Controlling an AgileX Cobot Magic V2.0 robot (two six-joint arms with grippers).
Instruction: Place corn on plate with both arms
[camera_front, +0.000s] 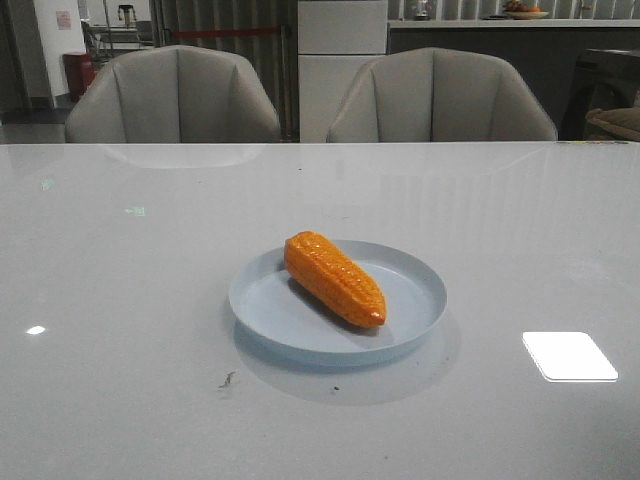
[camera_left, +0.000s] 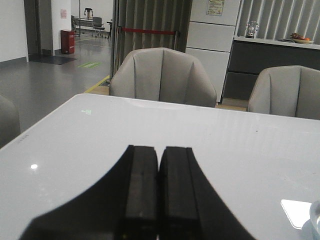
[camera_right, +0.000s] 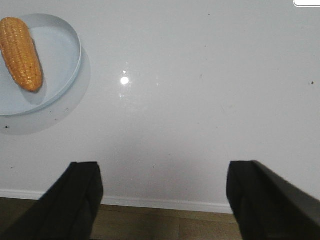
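The orange corn (camera_front: 334, 278) lies slantwise on the pale blue plate (camera_front: 415, 290) in the middle of the table. Both also show in the right wrist view, the corn (camera_right: 21, 53) on the plate (camera_right: 65, 50). No arm shows in the front view. My left gripper (camera_left: 159, 152) is shut and empty, held above the table well away from the plate, whose rim (camera_left: 315, 220) just shows in that view. My right gripper (camera_right: 162, 172) is open and empty, over the table's near edge, apart from the plate.
Two grey chairs (camera_front: 175, 95) (camera_front: 440, 97) stand behind the table's far edge. A bright light reflection (camera_front: 568, 355) lies on the table right of the plate. The table's near edge (camera_right: 160, 202) and wooden floor show in the right wrist view.
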